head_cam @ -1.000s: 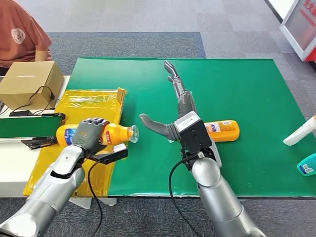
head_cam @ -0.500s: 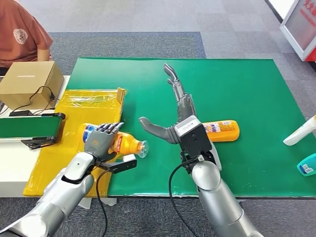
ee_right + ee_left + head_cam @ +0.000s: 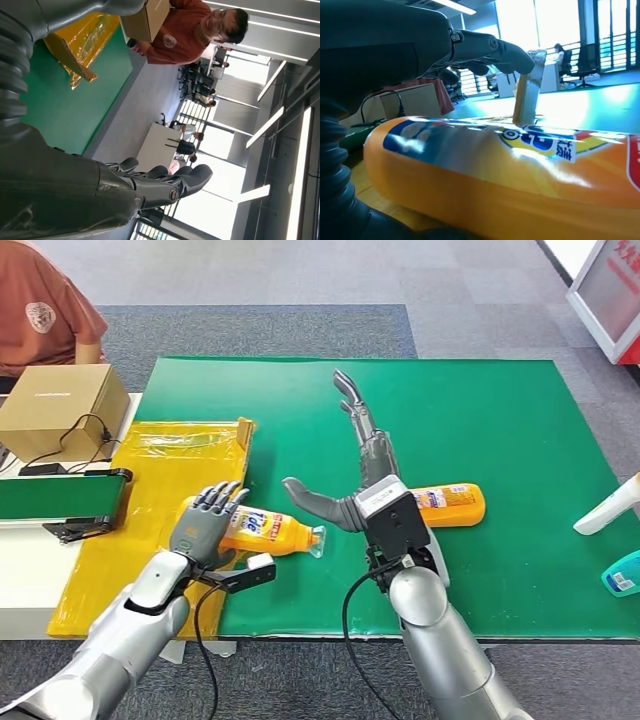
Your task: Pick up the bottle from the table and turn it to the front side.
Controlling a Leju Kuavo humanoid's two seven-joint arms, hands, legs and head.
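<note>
- Orange Tide bottle (image 3: 268,531) lying on its side across the edge between yellow sheet (image 3: 151,500) and green mat (image 3: 483,420) on the bench, clear cap toward the robot's right, label with blue lettering facing up.
- Left robot hand (image 3: 202,527) at the bottle's base end, fingers (image 3: 219,497) spread and arched over the body; in the left wrist view the bottle (image 3: 508,165) sits under the fingers (image 3: 490,47), no firm clasp visible, so judged apart and empty.
- Right robot hand (image 3: 355,465) raised above the mat, fingers stretched out and thumb wide, holding nothing.
- Second orange bottle (image 3: 449,504) lying just behind the right robot hand.
- Likely handling: smooth glossy plastic, rounded, prone to rolling and slipping; walls probably yielding under a hard squeeze; weight unknown, fill level not readable.
- Best hold judged around the wide mid-body, near the label, not the narrow cap end.
- Person in a rust shirt (image 3: 45,310) seated beyond a cardboard box (image 3: 60,405).
</note>
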